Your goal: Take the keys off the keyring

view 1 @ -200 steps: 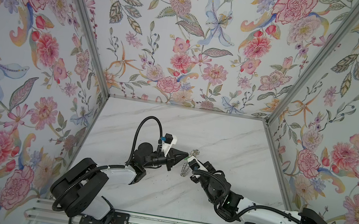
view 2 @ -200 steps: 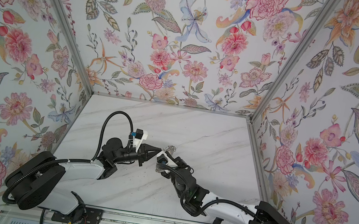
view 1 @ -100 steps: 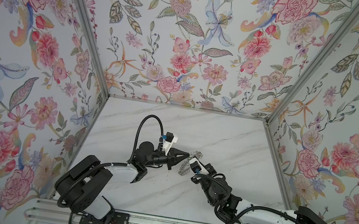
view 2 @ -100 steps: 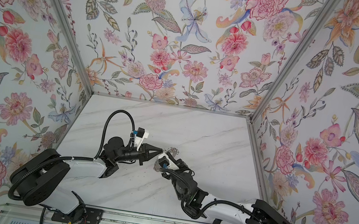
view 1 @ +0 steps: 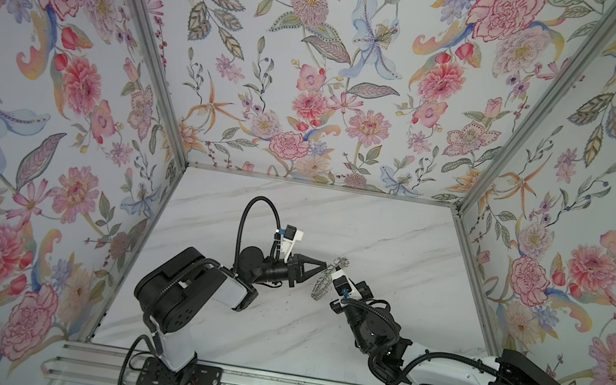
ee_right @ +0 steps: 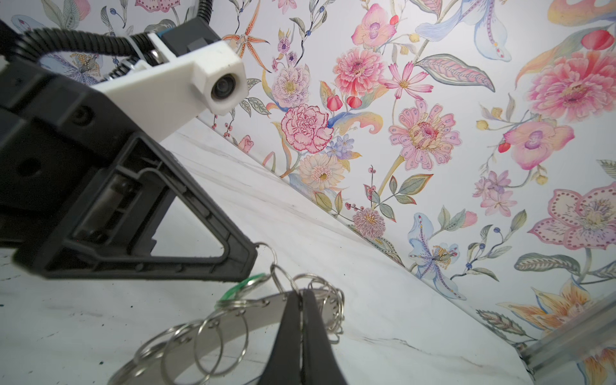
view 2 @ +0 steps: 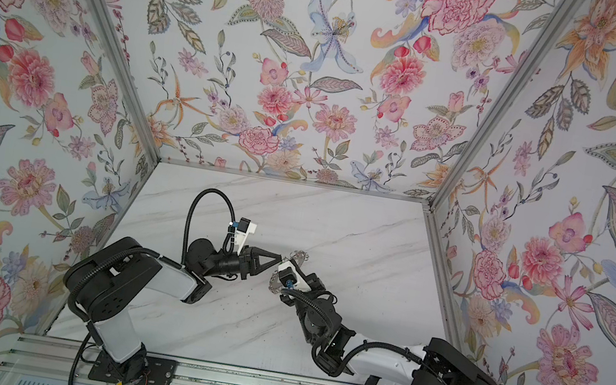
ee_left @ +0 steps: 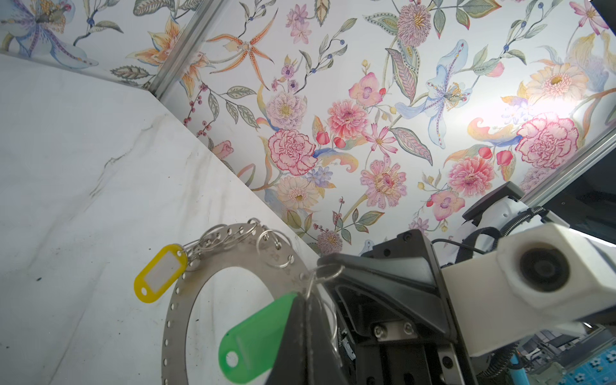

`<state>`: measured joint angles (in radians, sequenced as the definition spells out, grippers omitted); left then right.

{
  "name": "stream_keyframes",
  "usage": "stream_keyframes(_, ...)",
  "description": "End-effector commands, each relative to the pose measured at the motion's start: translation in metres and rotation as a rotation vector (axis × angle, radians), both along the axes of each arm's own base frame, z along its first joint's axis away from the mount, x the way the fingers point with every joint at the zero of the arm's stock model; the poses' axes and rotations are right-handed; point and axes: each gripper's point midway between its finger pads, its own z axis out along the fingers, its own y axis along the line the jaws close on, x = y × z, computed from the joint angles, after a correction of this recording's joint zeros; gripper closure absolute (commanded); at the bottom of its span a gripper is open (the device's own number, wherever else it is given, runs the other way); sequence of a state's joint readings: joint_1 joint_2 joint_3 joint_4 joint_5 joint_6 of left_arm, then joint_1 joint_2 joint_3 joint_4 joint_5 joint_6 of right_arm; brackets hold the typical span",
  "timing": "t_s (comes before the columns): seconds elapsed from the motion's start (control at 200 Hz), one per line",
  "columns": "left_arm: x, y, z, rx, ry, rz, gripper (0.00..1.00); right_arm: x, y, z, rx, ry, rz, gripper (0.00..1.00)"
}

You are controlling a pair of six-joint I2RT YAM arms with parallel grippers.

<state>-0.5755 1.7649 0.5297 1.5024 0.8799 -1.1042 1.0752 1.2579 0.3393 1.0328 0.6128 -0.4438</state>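
Nothing is off yet: the keyring (ee_left: 175, 333) is held over the worktop (ee_left: 83, 166), right jaws clamped on a small wire loop, left jaws pinching a wire loop (ee_right: 266, 253) beside the green tag (ee_left: 253, 340), yellow tag (ee_left: 160, 273) likewise attached.

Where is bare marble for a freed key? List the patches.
On the white marble table: the far strip along the floral back wall; the stretch between right arm and right wall; the near middle between left arm and right arm. Crowded: the centre, where left gripper and right gripper grip the flat grey metal keyring.
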Motion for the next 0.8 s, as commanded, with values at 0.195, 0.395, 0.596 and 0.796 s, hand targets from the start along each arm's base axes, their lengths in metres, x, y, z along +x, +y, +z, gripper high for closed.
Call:
stream_keyframes(0.195,0.005,0.011,0.03,-0.162,0.01,-0.022,1.0,0.018,-0.038,0.03,0.199,-0.056,-0.147,1.0)
stream_keyframes(0.395,0.006,0.01,0.029,-0.154,0.014,-0.024,1.0,0.027,-0.039,0.018,0.238,0.023,-0.093,1.0)
stream_keyframes(0.596,0.007,0.009,0.027,-0.144,0.004,-0.021,1.0,0.04,-0.029,-0.009,0.334,0.456,0.241,1.0)
stream_keyframes(0.796,0.01,0.006,0.025,-0.12,-0.003,-0.02,1.0,0.019,-0.015,-0.016,0.29,0.766,0.482,0.81)
